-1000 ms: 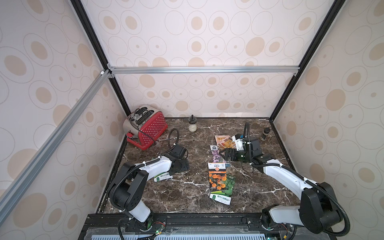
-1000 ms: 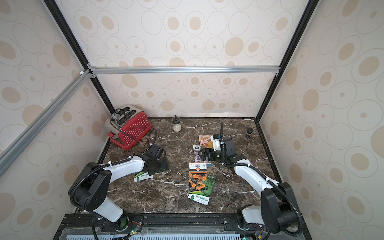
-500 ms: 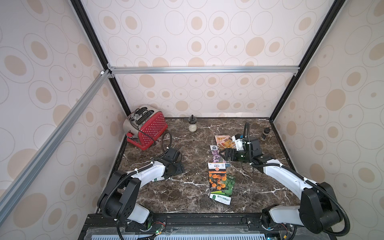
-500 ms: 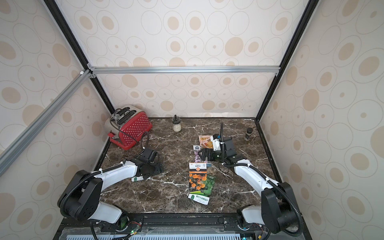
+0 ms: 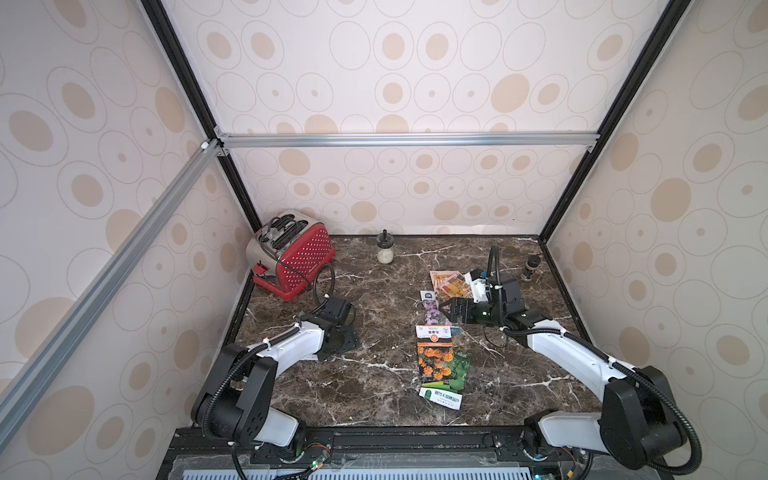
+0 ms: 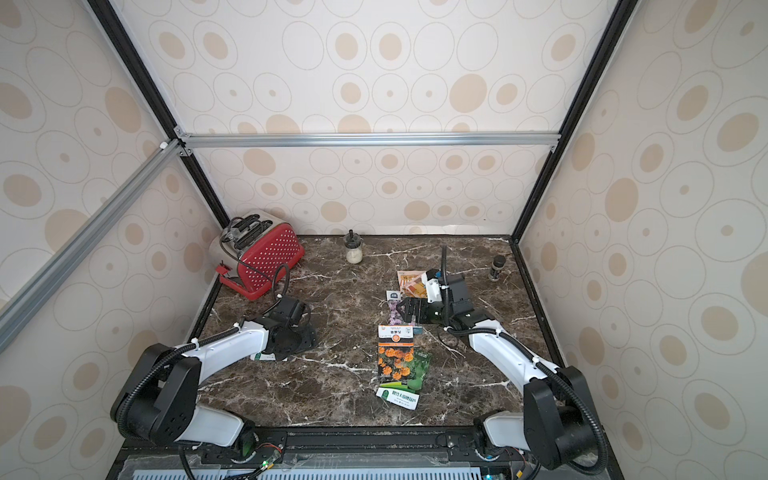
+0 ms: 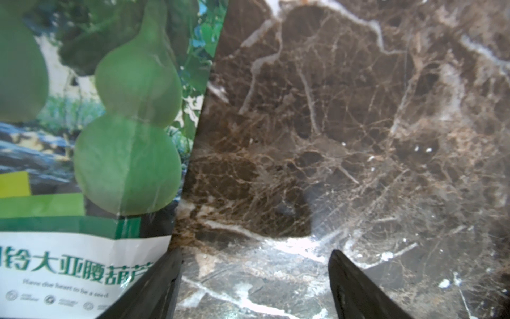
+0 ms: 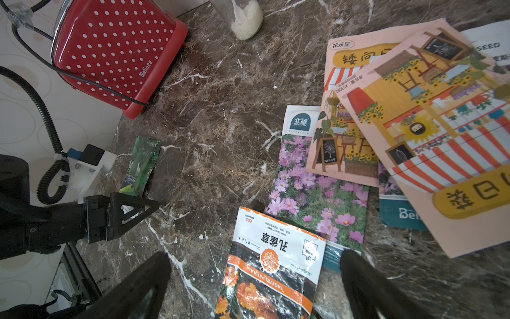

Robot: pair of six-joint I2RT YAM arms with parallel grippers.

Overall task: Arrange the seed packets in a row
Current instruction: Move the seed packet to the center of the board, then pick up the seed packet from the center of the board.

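Note:
Several seed packets lie right of centre. A marigold packet (image 5: 434, 356) overlaps a green gourd packet (image 5: 448, 392). Beyond them lie a purple flower packet (image 5: 431, 312) and two overlapping peach shop-front packets (image 5: 448, 284). My right gripper (image 5: 452, 311) hovers open over the flower packet; in the right wrist view its fingers straddle the marigold packet (image 8: 276, 265) without touching. At the left, my left gripper (image 5: 341, 340) points down, open, over bare marble. Another gourd packet (image 7: 110, 132) lies flat just beside one finger (image 7: 162, 279). In the top views my arm hides most of it, leaving only a corner (image 6: 266, 356).
A red dotted toaster (image 5: 296, 254) with its cord stands at the back left. A small glass jar (image 5: 385, 252) sits at the back middle, a small dark bottle (image 5: 532, 266) at the back right. Walls close in the marble table (image 5: 374, 399) on three sides.
My left arm has swung back toward the left wall, and its gripper now covers most of the gourd packet. The right arm and the other packets have not moved.

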